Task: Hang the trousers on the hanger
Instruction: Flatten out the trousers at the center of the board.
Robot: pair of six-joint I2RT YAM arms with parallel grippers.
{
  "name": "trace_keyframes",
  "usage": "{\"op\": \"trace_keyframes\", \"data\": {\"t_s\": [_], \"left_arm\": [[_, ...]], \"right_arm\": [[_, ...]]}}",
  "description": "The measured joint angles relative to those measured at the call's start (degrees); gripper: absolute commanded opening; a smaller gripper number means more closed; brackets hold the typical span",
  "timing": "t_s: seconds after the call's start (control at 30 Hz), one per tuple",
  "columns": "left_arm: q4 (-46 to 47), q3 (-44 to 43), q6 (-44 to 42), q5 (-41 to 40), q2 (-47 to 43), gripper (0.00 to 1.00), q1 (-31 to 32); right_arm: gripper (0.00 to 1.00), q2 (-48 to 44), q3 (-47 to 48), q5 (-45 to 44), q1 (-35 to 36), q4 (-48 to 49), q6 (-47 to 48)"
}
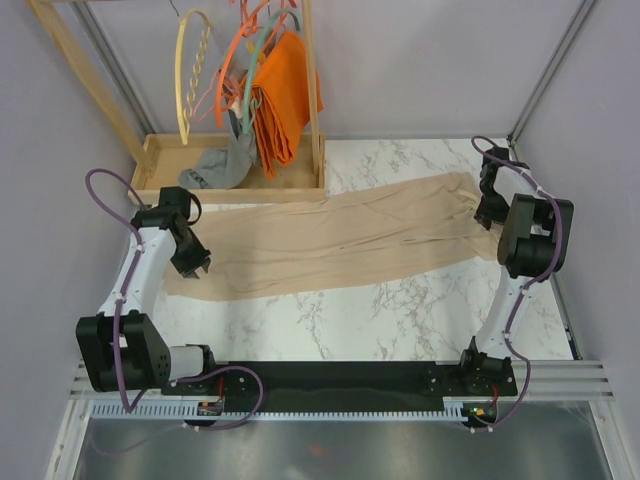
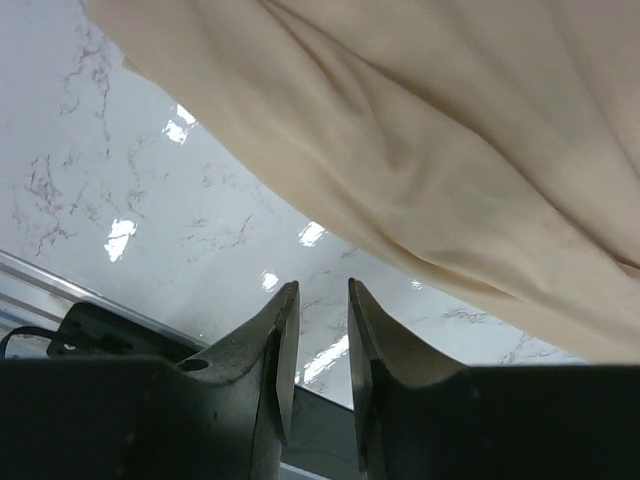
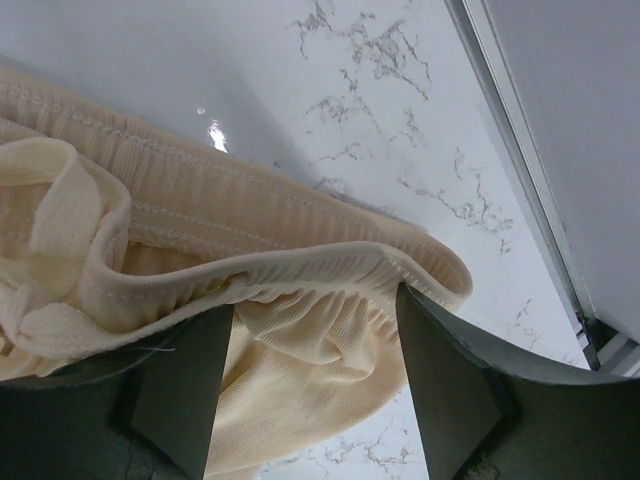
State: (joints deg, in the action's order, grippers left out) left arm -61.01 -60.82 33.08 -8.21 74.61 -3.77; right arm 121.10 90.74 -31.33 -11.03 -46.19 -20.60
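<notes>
The beige trousers [image 1: 340,235] lie flat across the marble table, leg ends at the left and waist at the right. My left gripper [image 1: 197,265] hangs just above the leg ends; in the left wrist view it [image 2: 322,285] is open by a narrow gap with nothing in it, and the trousers [image 2: 450,150] lie just beyond the tips. My right gripper [image 3: 316,300] is open wide, its fingers straddling the gathered waistband [image 3: 250,270] beside the drawstring [image 3: 60,200]. The pale yellow hanger [image 1: 195,75] with the twisted bar hangs on the rack at the back left.
The wooden rack [image 1: 235,185] stands at the back left with orange hangers [image 1: 240,50], a teal hanger [image 1: 245,85], an orange cloth [image 1: 285,100] and a grey garment [image 1: 215,168] in its base. The table's right edge rail [image 3: 520,160] runs close to the right gripper.
</notes>
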Motion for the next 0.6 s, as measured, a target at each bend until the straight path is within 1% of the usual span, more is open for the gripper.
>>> {"op": "trace_keyframes", "data": {"t_s": [0.1,0.2,0.27,0.33,0.37,0.47,0.53,0.6], "left_arm": [[-0.9,1.9,0.0,-1.5,-0.4,0.33,-0.2],[-2.7,3.0,0.1,-2.4,-0.3,0.33,-0.7],[-3.5,3.1,0.3,-3.0,0.1,0.33,-0.7],[-3.7,3.0,0.6,-3.8,1.6,0.32,-0.8],[-3.7,3.0,0.6,-3.8,2.8,0.31,-0.9],[-2.6,2.5,0.8,-3.2,7.2,0.32,-1.0],[-0.5,2.5,0.8,-1.3,9.9,0.33,-1.2],[1.5,2.5,0.8,0.9,11.6,0.34,-1.3]], "right_arm": [[0.76,-0.9,-0.2,0.6,0.7,-0.2,-0.1],[0.75,-4.3,-0.6,2.0,4.3,-1.2,-0.2],[0.74,-7.3,-0.6,4.5,8.5,-1.2,-0.6],[0.73,-10.6,-0.6,7.8,14.4,-0.9,-1.0],[0.73,-12.1,-0.6,10.4,18.4,-0.5,-1.3],[0.73,-14.2,-1.1,16.3,26.8,0.7,-2.3],[0.72,-14.8,-2.7,20.2,31.0,1.6,-3.1],[0.72,-15.0,-4.8,23.1,33.1,1.9,-3.7]]}}
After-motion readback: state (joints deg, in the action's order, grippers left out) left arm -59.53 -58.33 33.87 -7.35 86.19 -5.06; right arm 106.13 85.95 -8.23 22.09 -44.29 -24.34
